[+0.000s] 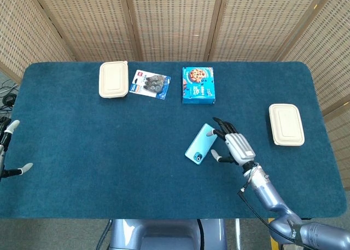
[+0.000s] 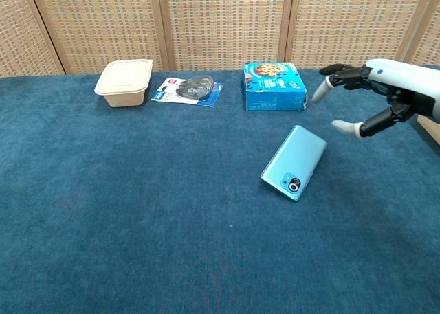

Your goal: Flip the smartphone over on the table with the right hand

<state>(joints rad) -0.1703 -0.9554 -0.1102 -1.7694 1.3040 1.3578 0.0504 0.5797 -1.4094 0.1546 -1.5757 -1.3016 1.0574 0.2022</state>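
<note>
Smartphone [image 1: 200, 144] lies back-up, camera lens showing, on the blue tabletop [image 1: 109, 151]; right hand [image 1: 237, 147] hovers just beside it, fingers spread, empty. Left hand [image 1: 8, 151], barely visible at the edge, seems open.

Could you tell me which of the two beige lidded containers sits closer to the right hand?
The beige container at the table's right edge; the other sits far left, beyond the blue box.

Only pale-tipped black fingers of the left hand [image 1: 10, 146] are seen at the head view's left edge; its palm is cut off. In the chest view, the right hand [image 2: 385, 94] is cropped behind its fingers [image 2: 344, 127], and the print on the blue cardboard box [image 2: 273, 85] beyond them is too small to read.
</note>
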